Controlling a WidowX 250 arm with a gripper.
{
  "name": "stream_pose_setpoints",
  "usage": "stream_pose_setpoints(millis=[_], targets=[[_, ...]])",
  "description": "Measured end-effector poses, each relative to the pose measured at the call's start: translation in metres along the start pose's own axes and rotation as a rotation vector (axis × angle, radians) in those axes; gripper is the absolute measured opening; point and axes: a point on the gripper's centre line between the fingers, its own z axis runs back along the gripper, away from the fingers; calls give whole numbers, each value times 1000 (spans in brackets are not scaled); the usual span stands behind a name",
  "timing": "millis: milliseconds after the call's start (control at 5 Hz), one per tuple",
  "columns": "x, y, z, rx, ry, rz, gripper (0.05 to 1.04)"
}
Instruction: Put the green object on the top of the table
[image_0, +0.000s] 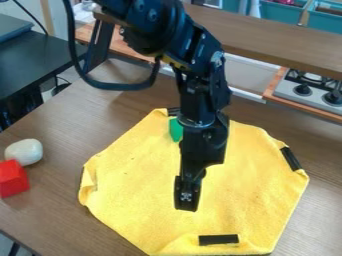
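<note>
The black gripper (188, 194) hangs over the middle of a yellow cloth (133, 185), which lies on the brown table (73, 125). Behind the arm, near the cloth's back edge, a green object (176, 129) shows just left of the wrist, partly hidden by the arm. The gripper's lower end is well in front of the green object, towards the camera.
A white rounded object (24, 151) and a red block (13, 178) sit at the table's left. Black strips (218, 240) lie on the cloth's edges. A raised brown shelf (280, 41) and a toy stove (310, 90) stand at the back right.
</note>
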Motion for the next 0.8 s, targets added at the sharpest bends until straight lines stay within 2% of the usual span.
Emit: stream_pose_setpoints(millis=[200, 400, 600, 800], targets=[[-1, -2, -7, -27, 12, 6, 1001], [-16, 14, 10, -33, -48, 106, 1001], [-25, 33, 28, -10, -92, 167, 1001], [-35, 56, 43, 47, -118, 234, 1001]])
